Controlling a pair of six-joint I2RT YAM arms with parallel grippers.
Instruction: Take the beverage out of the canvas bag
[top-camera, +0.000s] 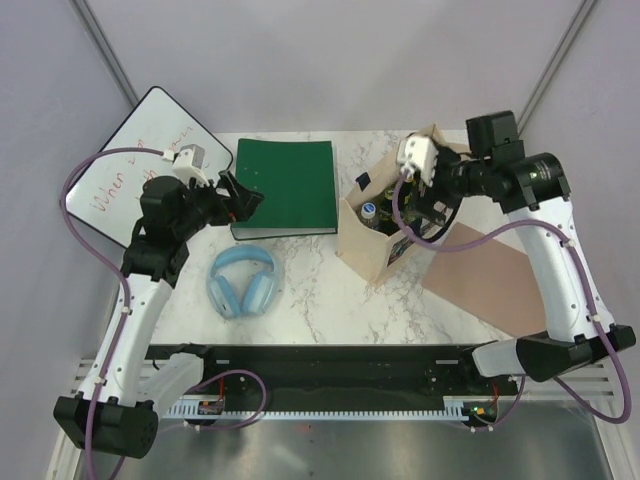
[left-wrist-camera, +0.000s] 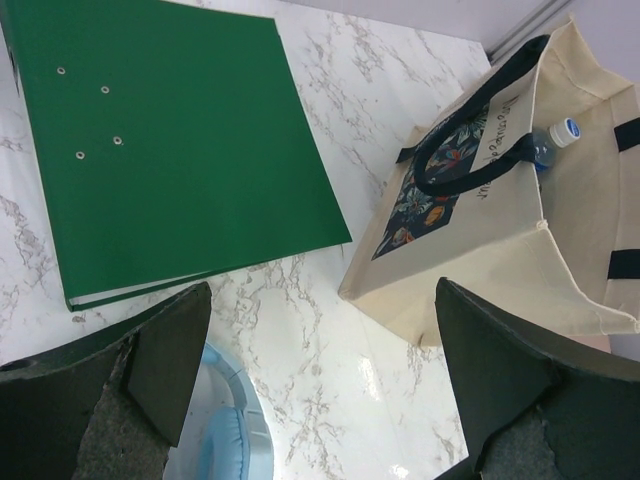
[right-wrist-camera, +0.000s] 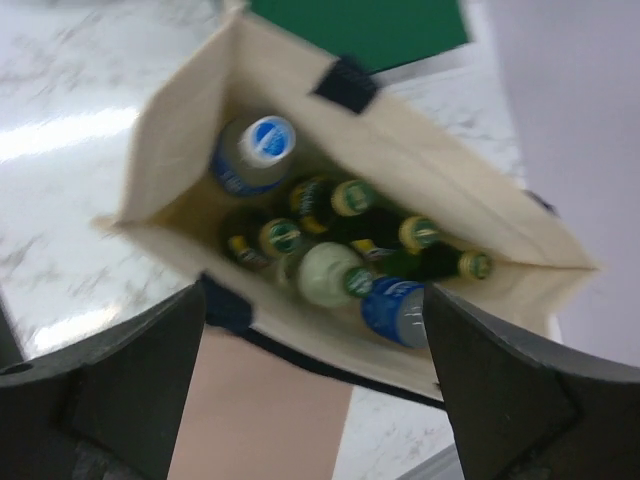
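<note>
Right gripper (right-wrist-camera: 318, 390) hangs spread and empty over the right side of the marble table (top-camera: 320, 300). Left gripper (left-wrist-camera: 325, 385) gapes equally wide beside the green binder (top-camera: 285, 187) at far centre. Canvas bag (right-wrist-camera: 420, 165) stands open right of the binder, and blue headphones (top-camera: 243, 282) lie near left. Beverage bottles (right-wrist-camera: 258, 155) sit inside the bag.

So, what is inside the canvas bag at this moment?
The right wrist view looks into the canvas bag: a clear bottle with a blue-white cap, several green bottles with yellow caps, and a blue-labelled container. Their lower parts and the bag's floor are covered.
</note>
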